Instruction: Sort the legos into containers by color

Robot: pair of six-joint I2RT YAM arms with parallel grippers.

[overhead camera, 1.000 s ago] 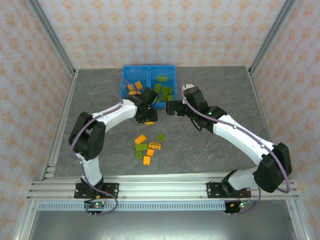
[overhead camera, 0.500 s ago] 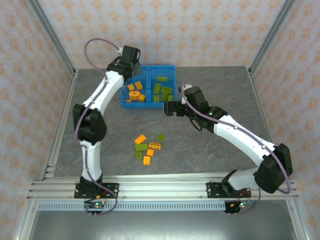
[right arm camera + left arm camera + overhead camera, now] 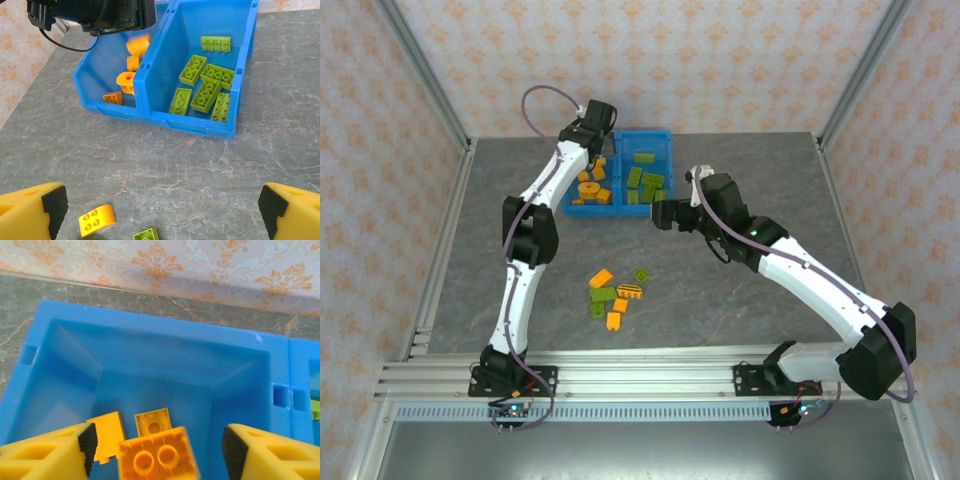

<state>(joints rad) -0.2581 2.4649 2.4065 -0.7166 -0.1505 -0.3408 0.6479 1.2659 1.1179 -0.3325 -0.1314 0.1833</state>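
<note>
The two joined blue containers [image 3: 666, 137] stand at the back of the table. Orange legos [image 3: 588, 188] lie in the left bin, green legos [image 3: 646, 181] in the right one. My left gripper [image 3: 597, 132] hangs open over the left bin [image 3: 150, 350]. A blurred orange brick [image 3: 156, 458] is loose between its fingers, touching neither pad, above a flat orange piece [image 3: 107, 436] and a small square one [image 3: 153, 422]. My right gripper [image 3: 162, 202] stands open and empty above the table before the bins. A few loose orange and green legos [image 3: 617, 293] lie mid-table.
In the right wrist view a curved orange brick [image 3: 96, 220] and a green brick [image 3: 146, 235] lie near the bottom edge, with bare grey table [image 3: 200, 165] between them and the bins. The left arm's wrist [image 3: 100, 12] hangs over the left bin.
My left arm has swung from the front of the bins up and over the back of the left bin, and the orange brick is now loose between its fingers. The right arm barely moved.
</note>
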